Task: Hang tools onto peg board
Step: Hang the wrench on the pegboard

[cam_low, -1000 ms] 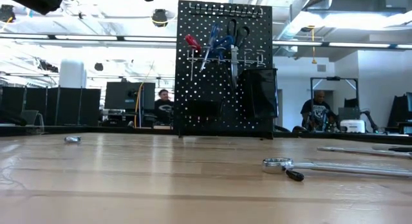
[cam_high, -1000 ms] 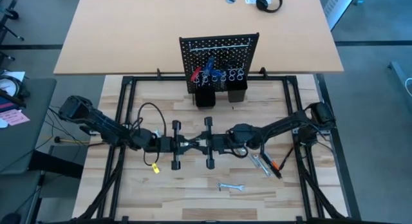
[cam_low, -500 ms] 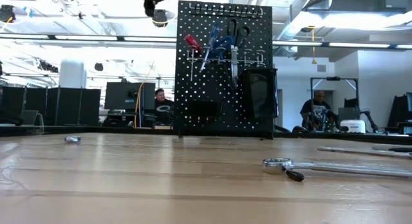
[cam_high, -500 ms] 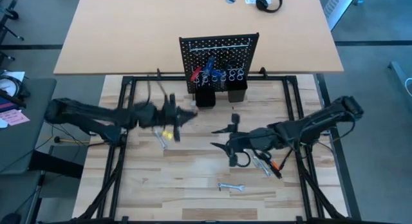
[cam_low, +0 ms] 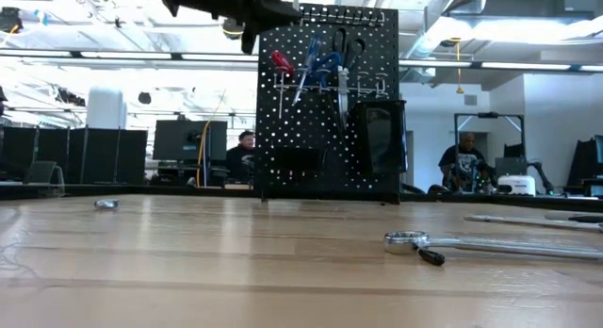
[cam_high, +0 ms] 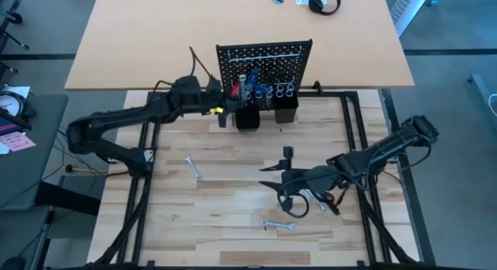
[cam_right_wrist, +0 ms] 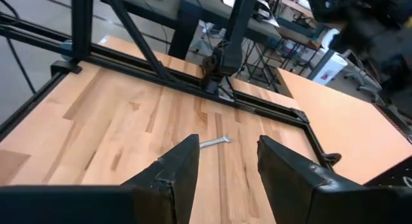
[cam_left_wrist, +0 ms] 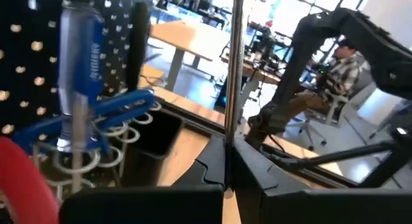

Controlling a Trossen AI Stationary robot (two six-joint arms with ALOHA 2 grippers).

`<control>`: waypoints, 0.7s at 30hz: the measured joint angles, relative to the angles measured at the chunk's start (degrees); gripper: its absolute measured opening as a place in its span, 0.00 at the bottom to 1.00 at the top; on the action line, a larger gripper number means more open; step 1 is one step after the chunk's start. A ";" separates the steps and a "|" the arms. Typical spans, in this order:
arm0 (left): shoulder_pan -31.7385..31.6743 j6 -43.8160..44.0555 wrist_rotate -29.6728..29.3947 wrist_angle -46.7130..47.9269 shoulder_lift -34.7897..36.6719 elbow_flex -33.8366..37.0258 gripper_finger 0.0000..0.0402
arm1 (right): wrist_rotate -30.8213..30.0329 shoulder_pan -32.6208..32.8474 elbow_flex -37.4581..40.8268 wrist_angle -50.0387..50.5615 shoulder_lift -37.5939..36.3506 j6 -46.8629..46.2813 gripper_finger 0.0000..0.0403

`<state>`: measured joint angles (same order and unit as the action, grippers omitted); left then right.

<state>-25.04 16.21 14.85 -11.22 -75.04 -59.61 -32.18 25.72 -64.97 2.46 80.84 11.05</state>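
Over the pale wooden slatted tabletop [cam_high: 233, 192], the upright black perforated metal peg board [cam_high: 264, 57] carries blue- and red-handled tools. The left hand [cam_high: 229, 109] is at its face, clamped tight on a thin silver tool shaft [cam_left_wrist: 233, 69]. The shaft likely needs holding upright and hanging on the board's upper rail before release. The right hand [cam_high: 289, 194] hovers parted and empty near the loose silver wrenches [cam_high: 314, 196].

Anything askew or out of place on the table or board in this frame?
Nothing looks damaged or spilled. Several tools simply lie loose, not yet hung: one small wrench on the table's left, another wrench near the front edge, and a cluster beside the open right gripper. The shut left gripper is at the peg board.
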 joint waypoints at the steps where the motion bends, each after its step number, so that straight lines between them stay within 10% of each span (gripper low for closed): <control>1: -0.63 0.22 0.04 0.00 -0.13 0.00 0.00 | 0.00 0.15 0.00 0.03 0.00 0.08 0.41; 21: -10.05 6.31 9.18 0.07 0.06 0.00 0.00 | -0.07 0.15 0.00 0.07 0.00 0.07 0.41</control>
<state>-35.08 22.51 24.03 -11.15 -74.98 -59.61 -32.25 25.87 -64.97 2.52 80.84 11.11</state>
